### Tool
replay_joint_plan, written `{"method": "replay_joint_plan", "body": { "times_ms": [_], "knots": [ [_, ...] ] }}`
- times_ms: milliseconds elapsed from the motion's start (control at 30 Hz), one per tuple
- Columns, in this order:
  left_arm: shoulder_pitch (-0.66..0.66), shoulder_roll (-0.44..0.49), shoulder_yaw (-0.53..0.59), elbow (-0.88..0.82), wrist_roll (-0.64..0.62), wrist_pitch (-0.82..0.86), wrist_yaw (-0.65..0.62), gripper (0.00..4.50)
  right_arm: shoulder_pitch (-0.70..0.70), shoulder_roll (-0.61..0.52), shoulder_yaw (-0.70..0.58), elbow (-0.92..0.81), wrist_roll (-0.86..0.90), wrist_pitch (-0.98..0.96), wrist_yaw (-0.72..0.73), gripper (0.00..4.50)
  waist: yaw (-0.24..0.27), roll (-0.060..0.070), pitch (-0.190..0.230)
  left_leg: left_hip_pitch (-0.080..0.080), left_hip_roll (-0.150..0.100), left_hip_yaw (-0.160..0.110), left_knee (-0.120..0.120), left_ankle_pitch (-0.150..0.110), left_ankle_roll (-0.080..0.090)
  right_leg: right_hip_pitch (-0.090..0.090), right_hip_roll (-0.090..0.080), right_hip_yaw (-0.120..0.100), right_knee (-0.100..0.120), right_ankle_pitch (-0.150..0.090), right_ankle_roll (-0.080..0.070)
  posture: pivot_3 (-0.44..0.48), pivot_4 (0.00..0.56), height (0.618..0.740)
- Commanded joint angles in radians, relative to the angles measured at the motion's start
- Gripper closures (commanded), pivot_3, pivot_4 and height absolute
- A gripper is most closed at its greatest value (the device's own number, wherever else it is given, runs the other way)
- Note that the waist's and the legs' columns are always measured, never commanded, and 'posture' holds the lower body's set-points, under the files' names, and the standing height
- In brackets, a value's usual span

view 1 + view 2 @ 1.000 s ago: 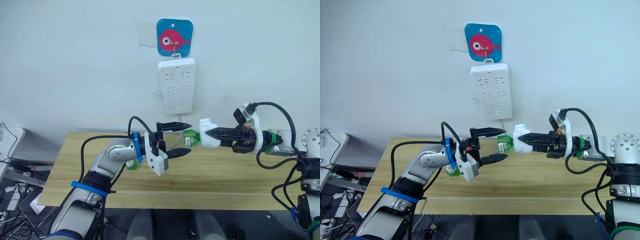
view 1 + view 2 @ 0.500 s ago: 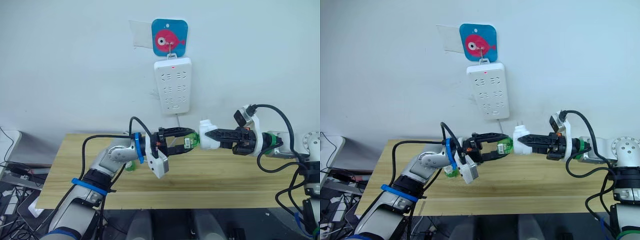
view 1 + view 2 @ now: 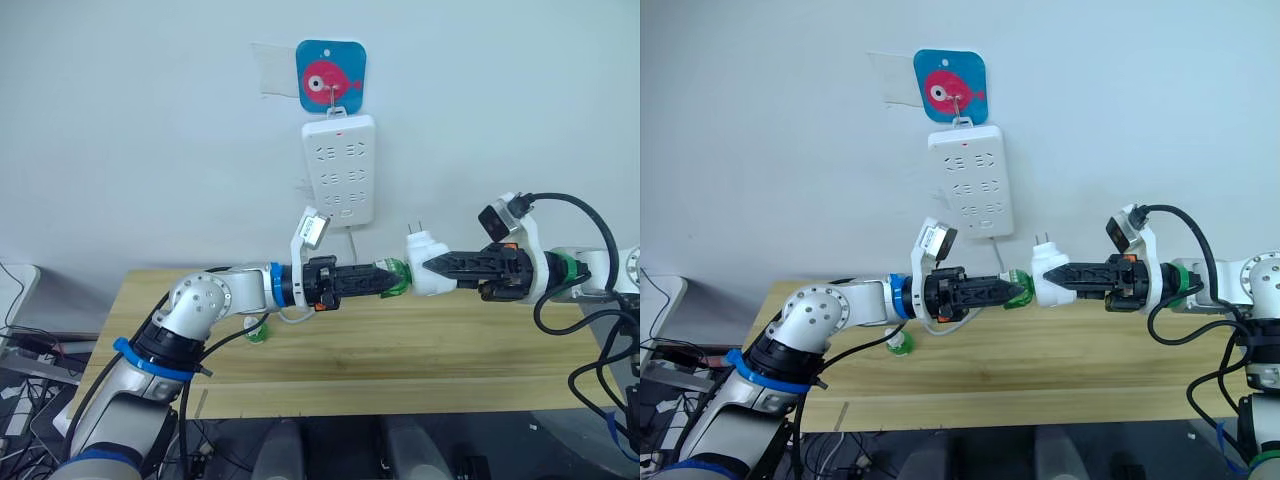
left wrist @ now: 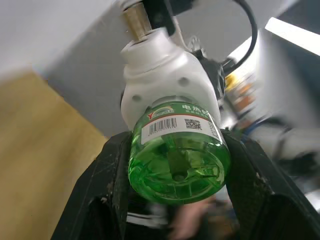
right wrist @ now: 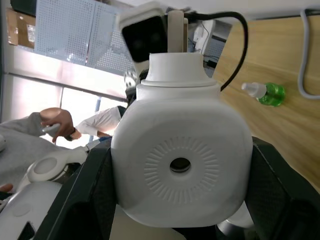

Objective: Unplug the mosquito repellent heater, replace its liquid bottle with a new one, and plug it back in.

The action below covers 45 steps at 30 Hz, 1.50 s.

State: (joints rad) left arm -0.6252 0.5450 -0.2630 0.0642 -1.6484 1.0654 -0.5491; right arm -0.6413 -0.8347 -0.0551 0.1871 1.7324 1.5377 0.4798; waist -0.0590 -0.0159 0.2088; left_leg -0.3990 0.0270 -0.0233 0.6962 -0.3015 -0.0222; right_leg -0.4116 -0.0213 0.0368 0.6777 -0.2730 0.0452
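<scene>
Two robot arms meet in mid-air above a wooden surface [image 3: 400,360], in front of a white wall. The right gripper [image 3: 432,267] has its two black fingers closed on the sides of the mosquito repellent heater [image 3: 428,273], a small white rounded unit held clear of the surface, its two plug prongs pointing up. The left gripper [image 3: 388,281] has its fingers closed around the green liquid bottle [image 3: 397,280] that is joined to the heater, so the bottle sits between the two sets of fingers. In the left wrist view, the bottle [image 4: 177,150] shows a white barcode label and its neck runs into the heater's white body. A second green bottle with a white cap [image 3: 257,331] stands on the surface below the left arm. A white power strip [image 3: 339,170] hangs on the wall above the fingers, under a blue fish hook [image 3: 331,77].
</scene>
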Motion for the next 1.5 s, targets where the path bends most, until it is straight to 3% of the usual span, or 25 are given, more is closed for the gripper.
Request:
{"method": "replay_joint_plan", "body": {
  "times_ms": [33,133,267,367,500,600,700,800,933,1267,1500],
  "knots": [
    [-0.028,-0.029,0.092,0.047,-0.079,0.076,0.044,2.24,-0.015,0.006,0.010,-0.036,-0.028,0.029,0.035,1.54,0.000,0.000,0.000,-0.001,0.000,0.000,0.000,0.000,0.000,-0.001,0.000,0.000,0.000,0.000,0.000,-0.094,0.181,0.740],
    [-0.008,-0.038,0.115,-0.006,0.021,0.087,-0.016,2.24,-0.012,0.018,0.002,-0.035,-0.058,0.021,0.041,1.54,0.001,0.000,0.000,-0.002,0.000,0.001,0.000,0.000,0.000,-0.003,0.000,0.001,0.001,0.000,-0.001,-0.096,0.185,0.740],
    [0.007,-0.044,0.158,-0.059,0.111,0.075,-0.071,0.96,-0.008,0.032,-0.014,-0.015,-0.057,0.015,0.036,1.54,0.001,0.000,0.000,-0.001,0.000,0.001,0.000,0.000,0.000,-0.003,0.000,0.002,0.002,0.000,-0.001,-0.095,0.188,0.740],
    [0.019,0.028,0.152,-0.126,0.288,0.022,-0.192,0.03,-0.001,0.033,-0.031,0.007,-0.049,0.014,0.031,1.54,0.002,0.000,0.000,-0.002,0.000,0.002,0.000,0.000,0.000,-0.003,0.000,0.002,0.001,0.000,-0.001,-0.088,0.193,0.740],
    [0.052,0.174,0.112,-0.209,0.589,-0.183,-0.428,0.03,-0.001,0.036,-0.043,0.041,-0.060,0.010,0.020,1.54,0.001,0.000,0.000,-0.001,0.000,0.003,-0.002,0.000,0.000,-0.003,0.001,0.003,0.001,0.000,-0.002,-0.082,0.197,0.740],
    [0.120,0.209,0.110,-0.342,0.802,-0.442,-0.523,0.03,-0.012,0.040,-0.053,0.077,-0.090,0.006,0.023,1.54,0.005,0.001,0.000,-0.001,0.000,0.003,-0.002,0.000,0.000,-0.004,0.001,0.003,0.001,-0.001,-0.002,-0.065,0.198,0.740],
    [0.185,0.163,0.083,-0.376,1.111,-0.840,-0.525,0.03,-0.031,0.054,-0.065,0.120,-0.118,0.007,0.024,1.54,0.013,0.000,0.000,-0.002,0.000,0.005,-0.002,0.000,0.000,-0.004,-0.001,0.004,0.000,-0.001,-0.002,-0.054,0.198,0.740],
    [0.206,0.094,0.061,-0.256,1.434,-1.304,-0.434,0.03,-0.044,0.068,-0.074,0.126,-0.146,0.016,0.037,1.54,0.028,0.000,0.000,-0.001,0.000,0.007,-0.002,0.000,0.000,-0.004,-0.001,0.005,0.000,0.000,-0.004,-0.049,0.197,0.740],
    [0.208,0.028,0.041,-0.128,1.658,-1.677,-0.341,0.03,-0.064,0.086,-0.086,0.135,-0.156,0.040,0.042,1.54,0.031,0.000,0.000,-0.001,0.000,0.007,-0.001,0.000,0.000,-0.004,-0.001,0.005,0.000,0.001,-0.004,-0.042,0.196,0.740],
    [0.097,-0.104,0.000,0.102,1.895,-1.934,-0.127,0.03,-0.077,0.115,-0.101,0.110,-0.137,0.077,0.029,1.54,0.031,0.000,0.000,-0.002,0.002,0.006,-0.001,0.000,0.000,-0.004,-0.004,0.004,0.001,0.001,-0.003,-0.056,0.189,0.740],
    [0.078,-0.105,-0.022,0.109,1.858,-2.027,-0.085,0.03,-0.066,0.111,-0.105,0.095,-0.131,0.077,0.025,1.54,0.027,0.001,0.000,-0.002,0.003,0.006,-0.001,0.000,0.000,-0.004,-0.004,0.004,0.001,0.001,-0.003,-0.070,0.179,0.740]
  ]
}}
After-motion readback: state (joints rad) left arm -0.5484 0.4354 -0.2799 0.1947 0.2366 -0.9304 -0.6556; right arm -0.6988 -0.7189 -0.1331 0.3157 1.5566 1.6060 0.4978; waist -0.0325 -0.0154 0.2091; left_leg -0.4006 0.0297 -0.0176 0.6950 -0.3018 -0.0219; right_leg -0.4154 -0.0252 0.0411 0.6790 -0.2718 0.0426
